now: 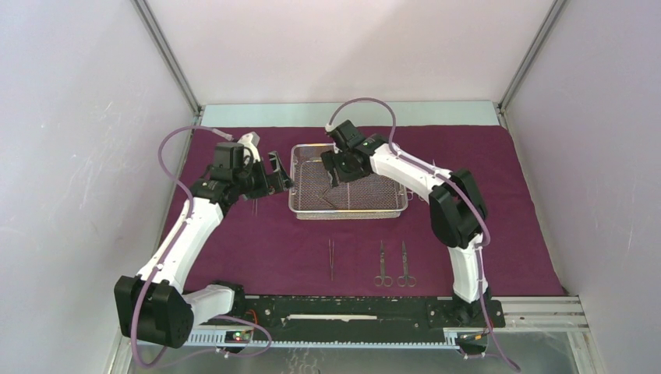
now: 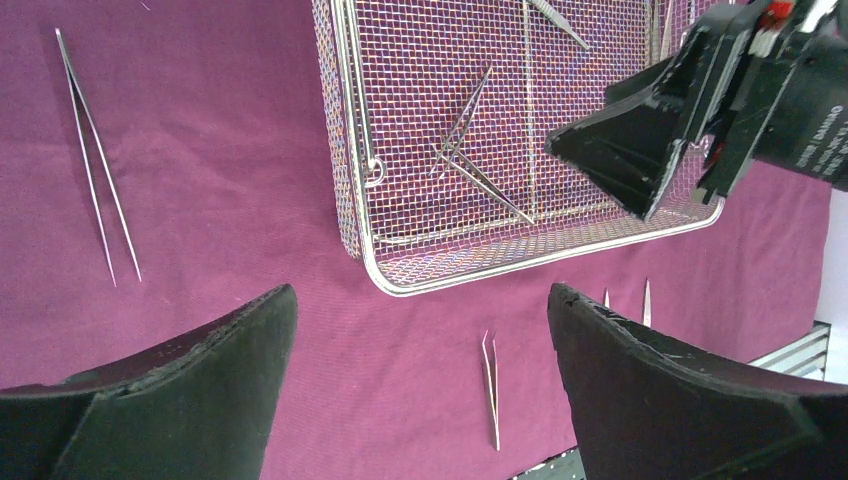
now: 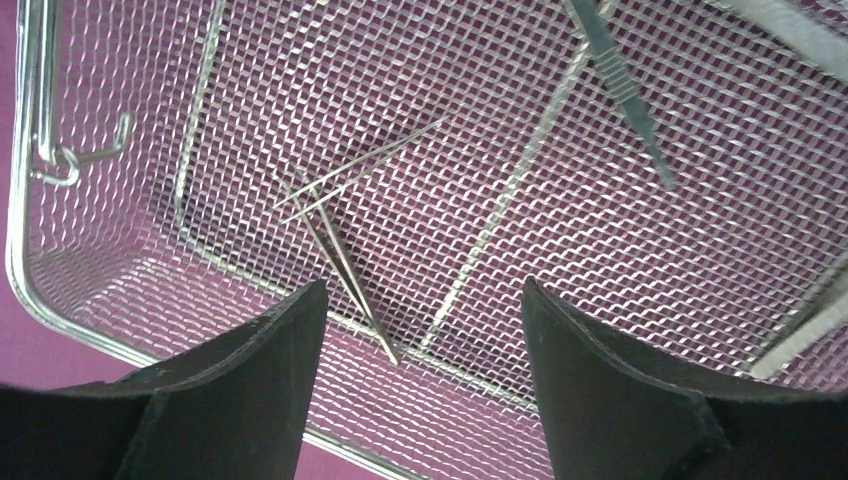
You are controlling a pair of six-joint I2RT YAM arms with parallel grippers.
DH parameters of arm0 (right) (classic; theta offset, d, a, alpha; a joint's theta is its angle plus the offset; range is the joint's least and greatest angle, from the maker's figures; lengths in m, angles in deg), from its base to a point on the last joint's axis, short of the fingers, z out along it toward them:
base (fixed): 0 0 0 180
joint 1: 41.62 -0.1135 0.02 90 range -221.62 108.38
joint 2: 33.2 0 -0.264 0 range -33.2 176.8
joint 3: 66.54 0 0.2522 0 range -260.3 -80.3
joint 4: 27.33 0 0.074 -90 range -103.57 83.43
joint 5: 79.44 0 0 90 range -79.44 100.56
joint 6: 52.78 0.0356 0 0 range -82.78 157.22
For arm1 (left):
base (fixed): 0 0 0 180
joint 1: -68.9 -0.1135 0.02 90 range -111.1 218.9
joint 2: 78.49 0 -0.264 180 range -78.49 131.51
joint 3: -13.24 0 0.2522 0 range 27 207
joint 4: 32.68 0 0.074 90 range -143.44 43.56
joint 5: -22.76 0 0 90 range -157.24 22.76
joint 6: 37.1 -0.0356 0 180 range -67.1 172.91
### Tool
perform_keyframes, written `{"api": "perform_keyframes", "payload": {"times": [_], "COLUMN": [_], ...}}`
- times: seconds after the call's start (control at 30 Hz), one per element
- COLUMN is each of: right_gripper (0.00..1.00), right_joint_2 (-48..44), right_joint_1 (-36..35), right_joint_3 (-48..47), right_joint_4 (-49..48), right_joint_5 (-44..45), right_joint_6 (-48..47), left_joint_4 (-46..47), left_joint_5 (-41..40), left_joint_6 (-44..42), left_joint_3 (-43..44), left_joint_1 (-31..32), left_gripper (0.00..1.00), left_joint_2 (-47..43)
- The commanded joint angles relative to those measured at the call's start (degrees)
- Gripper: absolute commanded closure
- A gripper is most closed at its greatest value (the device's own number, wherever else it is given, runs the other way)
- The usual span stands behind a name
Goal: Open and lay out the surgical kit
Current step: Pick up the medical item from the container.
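The maroon cloth wrap lies spread flat. The silver wire-mesh tray stands on it at centre back. My right gripper hangs open and empty over the tray's left part. In the right wrist view it is just above two thin crossed tweezers on the mesh. My left gripper is open and empty beside the tray's left edge, above the cloth. One pair of tweezers and two scissors lie in a row on the near cloth.
Another pair of long tweezers lies on the cloth left of the tray. More steel instruments lie in the tray's other part. White walls enclose the table on three sides. The black arm base rail runs along the near edge.
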State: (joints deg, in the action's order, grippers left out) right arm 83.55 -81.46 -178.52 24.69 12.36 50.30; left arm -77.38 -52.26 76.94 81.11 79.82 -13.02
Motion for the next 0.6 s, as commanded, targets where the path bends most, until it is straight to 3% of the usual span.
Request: {"api": "perform_keyframes", "payload": {"times": [0.0, 0.57], "right_gripper": [0.23, 0.5], "right_joint_2": [1.28, 5.14], "right_joint_1": [-1.22, -4.26], "right_joint_3": [-3.1, -2.23], "right_joint_4": [1.3, 5.1], "right_joint_5": [-4.27, -5.41], "right_joint_6": [-3.56, -8.45], "left_joint_4": [1.19, 1.19], "left_joint_5": [-0.31, -0.39], "left_joint_6": [-0.3, -0.32], "left_joint_3": [-1.61, -1.55], "left_joint_1": [0.24, 0.25], "left_gripper": [0.0, 0.0], "left_joint_2": [-0.41, -0.3]}}
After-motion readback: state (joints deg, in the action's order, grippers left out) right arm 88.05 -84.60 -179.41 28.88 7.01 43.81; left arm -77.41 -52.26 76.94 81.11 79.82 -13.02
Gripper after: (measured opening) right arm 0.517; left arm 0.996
